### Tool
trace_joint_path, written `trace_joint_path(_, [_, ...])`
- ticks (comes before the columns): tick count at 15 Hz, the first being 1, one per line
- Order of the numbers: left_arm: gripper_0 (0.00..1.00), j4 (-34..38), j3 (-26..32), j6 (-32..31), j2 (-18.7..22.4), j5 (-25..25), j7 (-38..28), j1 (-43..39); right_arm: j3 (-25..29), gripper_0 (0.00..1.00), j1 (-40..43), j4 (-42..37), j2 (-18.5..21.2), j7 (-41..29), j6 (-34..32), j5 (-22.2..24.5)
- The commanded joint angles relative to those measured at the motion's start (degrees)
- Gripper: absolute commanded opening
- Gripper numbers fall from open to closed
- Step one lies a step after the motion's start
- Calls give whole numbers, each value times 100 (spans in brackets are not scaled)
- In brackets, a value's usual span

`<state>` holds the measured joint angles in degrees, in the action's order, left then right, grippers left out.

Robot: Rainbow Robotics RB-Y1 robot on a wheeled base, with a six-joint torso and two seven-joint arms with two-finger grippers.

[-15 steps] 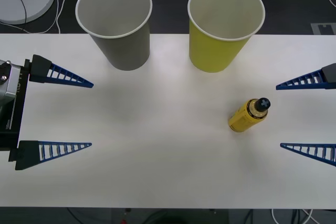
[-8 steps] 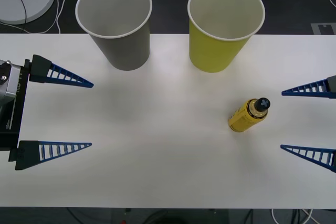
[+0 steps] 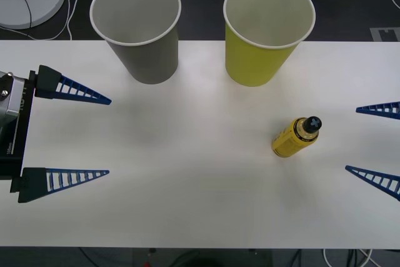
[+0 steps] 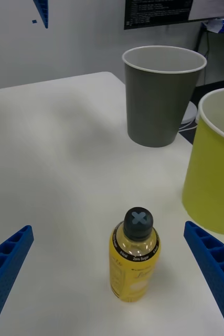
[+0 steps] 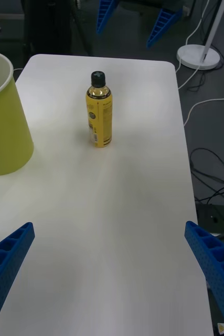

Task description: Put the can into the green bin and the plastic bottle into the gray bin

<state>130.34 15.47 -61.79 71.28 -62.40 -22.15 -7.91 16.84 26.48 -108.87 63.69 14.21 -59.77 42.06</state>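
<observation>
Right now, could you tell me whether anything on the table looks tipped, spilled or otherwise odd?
Nothing is tipped or spilled: the plastic bottle stands upright and capped, and the gray bin and green bin stand upright, both looking empty. One oddity: no can is on the white table.

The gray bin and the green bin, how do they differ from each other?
The gray bin is dull gray; the green bin is bright yellow-green. The gray bin stands toward the robot's left, the green bin toward its right. The plastic bottle stands near the green bin, farther from the gray one. Both are upright tapered cups of similar size with white rims and pale insides.
</observation>
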Motion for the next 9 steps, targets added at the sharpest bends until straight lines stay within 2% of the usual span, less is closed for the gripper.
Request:
trace_joint_path(1, [100,0,0,0,0,0,0,0,-5,100,226,367,-6,574,-8,-471])
trace_joint_path(5, [100,0,0,0,0,0,0,0,-5,100,349,1131,-41,1189,-123,-858])
trace_joint_path(9, [100,0,0,0,0,0,0,0,-23,100,349,1641,-199,1198,-307,-875])
